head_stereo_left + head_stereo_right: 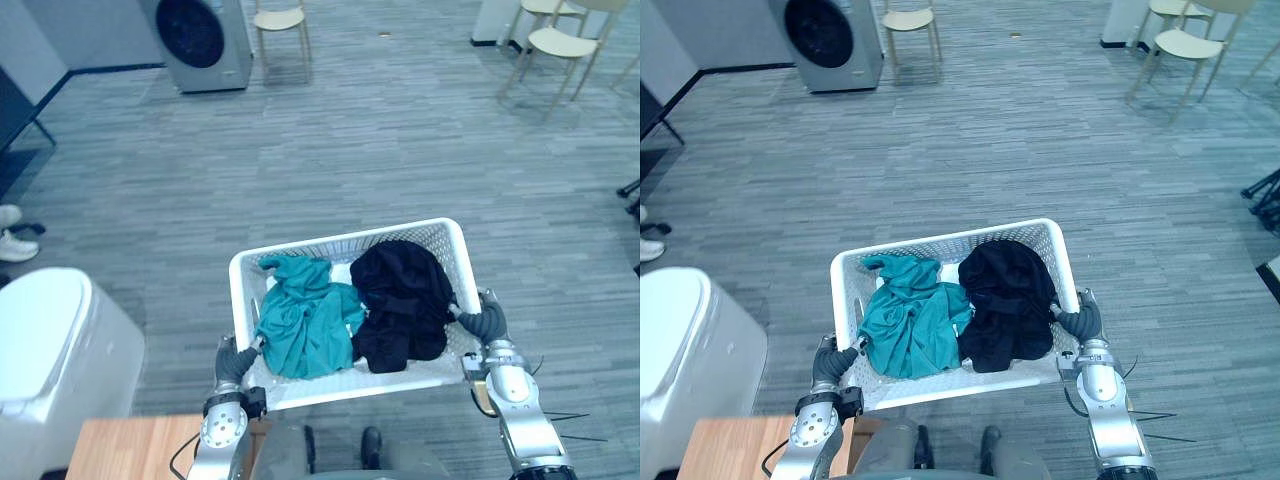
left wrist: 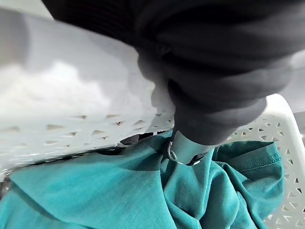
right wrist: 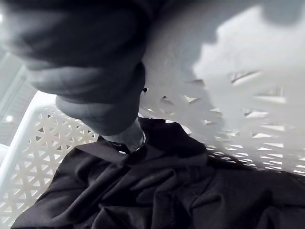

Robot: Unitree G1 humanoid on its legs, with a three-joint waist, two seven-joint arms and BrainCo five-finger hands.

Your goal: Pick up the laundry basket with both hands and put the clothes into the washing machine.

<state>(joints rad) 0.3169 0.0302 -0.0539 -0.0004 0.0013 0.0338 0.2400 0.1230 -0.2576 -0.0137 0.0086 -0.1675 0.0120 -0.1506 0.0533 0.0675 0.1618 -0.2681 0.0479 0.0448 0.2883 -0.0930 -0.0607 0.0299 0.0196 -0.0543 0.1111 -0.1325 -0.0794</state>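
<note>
I hold a white lattice laundry basket (image 1: 345,236) low in front of me, above the grey floor. Inside it a teal garment (image 1: 305,320) lies on the left and a black garment (image 1: 400,300) on the right. My left hand (image 1: 236,358) grips the basket's left side, and its thumb (image 2: 186,148) hooks over the rim onto the teal cloth (image 2: 119,191). My right hand (image 1: 487,320) grips the right side, with its thumb (image 3: 126,138) inside against the black cloth (image 3: 143,191). The washing machine (image 1: 200,40), grey with a dark round door, stands far ahead on the left.
A pale chair (image 1: 282,20) stands right of the machine, and more chairs (image 1: 560,40) are at the far right. A white lidded bin (image 1: 50,350) and a wooden table corner (image 1: 120,445) are close on my left. A person's shoes (image 1: 15,245) show at the left edge.
</note>
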